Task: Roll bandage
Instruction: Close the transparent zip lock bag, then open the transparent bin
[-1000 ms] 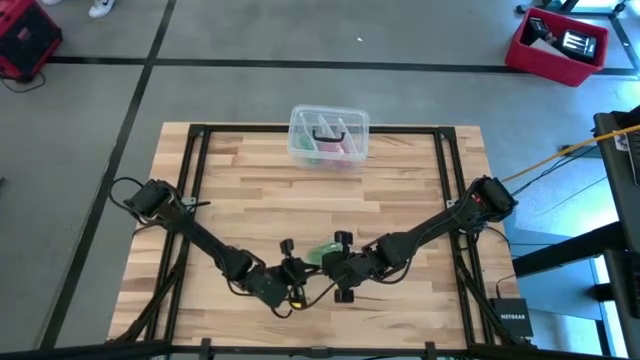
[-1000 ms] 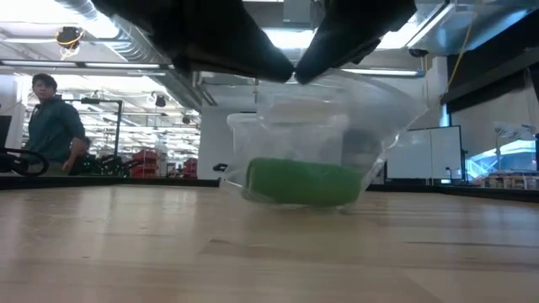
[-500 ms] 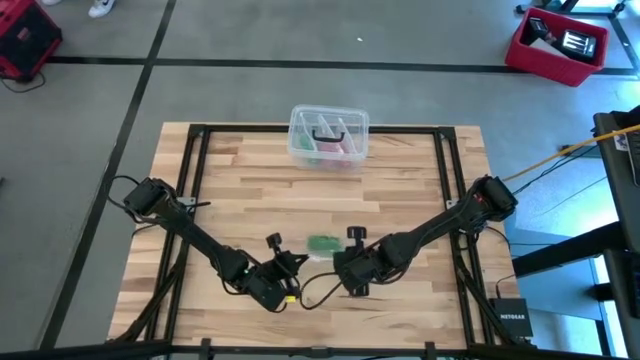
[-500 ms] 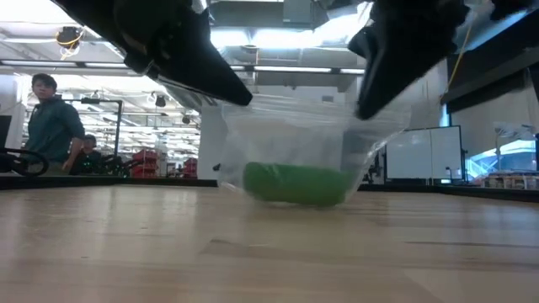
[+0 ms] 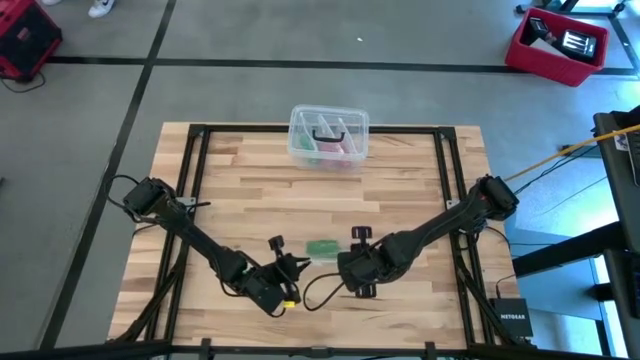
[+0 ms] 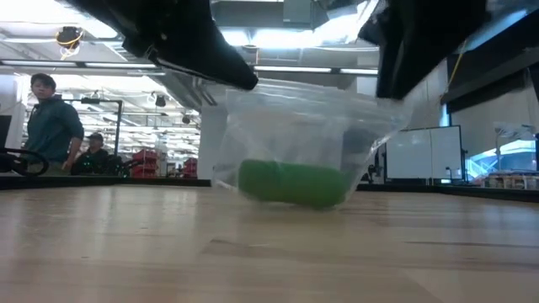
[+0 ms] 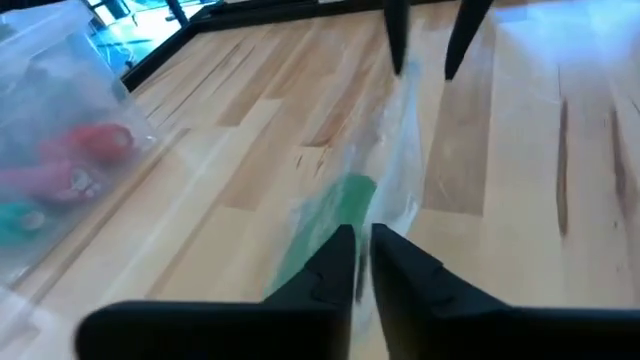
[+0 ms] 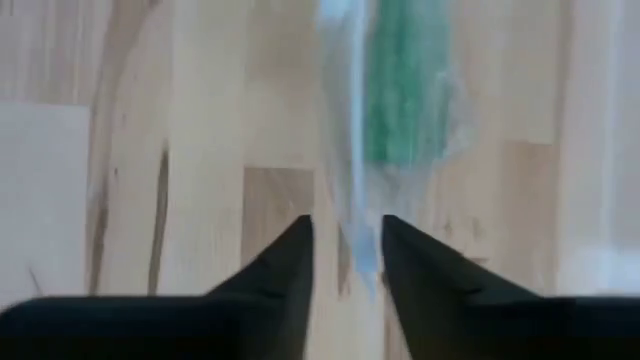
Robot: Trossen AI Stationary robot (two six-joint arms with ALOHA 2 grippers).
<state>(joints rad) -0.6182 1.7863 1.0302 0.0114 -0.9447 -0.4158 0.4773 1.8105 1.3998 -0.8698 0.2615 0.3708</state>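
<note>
We read "NETGEAR" on a small black box (image 5: 511,321) off the table's right edge. A clear plastic box (image 5: 329,137) holding pink and dark items sits at the far side of the wooden table (image 5: 400,185). Nothing blocks the bandage (image 5: 322,247), a green roll inside a clear bag (image 6: 303,139), lying near the front between both grippers. The left gripper (image 7: 362,250) nips the bag film, fingers nearly together. The right gripper (image 8: 345,232) stands slightly apart astride the bag's edge.
</note>
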